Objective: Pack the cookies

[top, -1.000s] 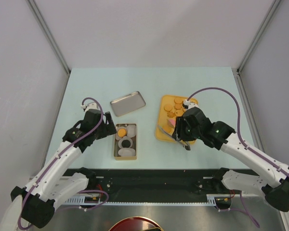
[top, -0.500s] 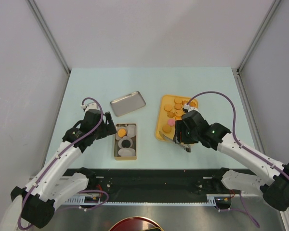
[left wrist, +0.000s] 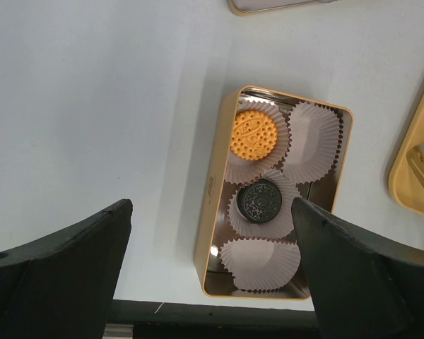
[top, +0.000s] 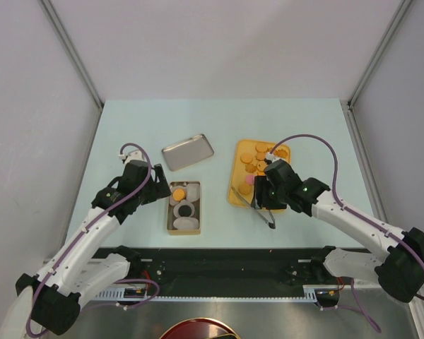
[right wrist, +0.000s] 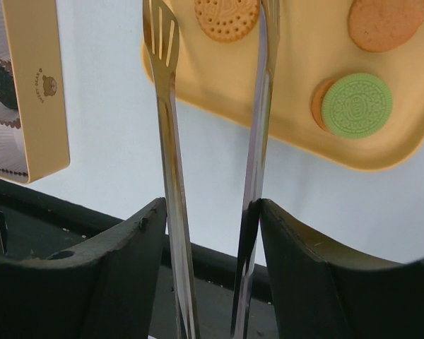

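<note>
Several cookies (top: 258, 159), mostly orange-brown with a pink one, lie on the orange tray (top: 234, 198). My right gripper (top: 266, 200) holds metal tongs (top: 263, 208). In the right wrist view the tongs (right wrist: 166, 141) reach over the tray's near edge (right wrist: 297, 113), their open tips on either side of an orange cookie (right wrist: 226, 18). A green cookie (right wrist: 357, 106) lies to the right. My left gripper (top: 159, 189) is open and empty above the gold tin (left wrist: 215, 205). The tin holds an orange cookie (left wrist: 254, 134) and a black cookie (left wrist: 260, 201) in paper cups.
Two more paper cups (left wrist: 312, 140) in the tin are empty. A silver tray (top: 188, 151) lies behind the tin. The tin's side with a bear print (right wrist: 32, 92) shows at the left of the right wrist view. The table's black front edge (top: 226, 254) is close.
My right gripper has moved down with the tongs, which have swung closer to the orange tray's near left corner. The left arm has not moved.
</note>
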Robot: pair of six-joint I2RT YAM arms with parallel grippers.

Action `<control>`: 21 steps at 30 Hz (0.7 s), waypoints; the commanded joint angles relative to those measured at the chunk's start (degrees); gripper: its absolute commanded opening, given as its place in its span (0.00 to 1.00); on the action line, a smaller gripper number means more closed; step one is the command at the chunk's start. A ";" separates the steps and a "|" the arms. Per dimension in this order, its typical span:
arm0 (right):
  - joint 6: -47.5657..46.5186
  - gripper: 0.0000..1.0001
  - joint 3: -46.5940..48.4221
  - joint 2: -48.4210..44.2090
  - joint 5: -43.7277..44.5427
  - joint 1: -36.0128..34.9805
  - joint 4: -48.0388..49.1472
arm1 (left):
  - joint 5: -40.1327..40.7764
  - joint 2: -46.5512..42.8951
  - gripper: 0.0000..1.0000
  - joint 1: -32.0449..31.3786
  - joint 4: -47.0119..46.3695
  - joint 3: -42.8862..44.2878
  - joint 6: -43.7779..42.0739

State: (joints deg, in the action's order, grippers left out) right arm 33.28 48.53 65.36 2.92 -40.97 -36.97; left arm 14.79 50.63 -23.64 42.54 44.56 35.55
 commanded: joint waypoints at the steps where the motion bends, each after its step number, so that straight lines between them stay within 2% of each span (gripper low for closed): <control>1: -1.02 0.58 0.33 0.64 -2.12 0.28 2.52 | 0.16 -0.01 1.00 0.35 -1.32 -0.26 -0.13; 14: -0.41 0.51 -0.28 -0.85 -2.39 0.28 1.46 | -0.11 -0.18 1.00 0.35 -1.15 -0.26 -0.04; 21: -0.58 0.54 0.33 -1.64 -2.04 0.28 0.85 | -0.20 -0.45 1.00 0.35 -1.15 -0.17 -0.13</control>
State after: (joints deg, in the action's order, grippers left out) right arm 32.97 48.21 65.34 1.02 -40.88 -36.32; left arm 14.79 50.63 -23.64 42.54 44.56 35.55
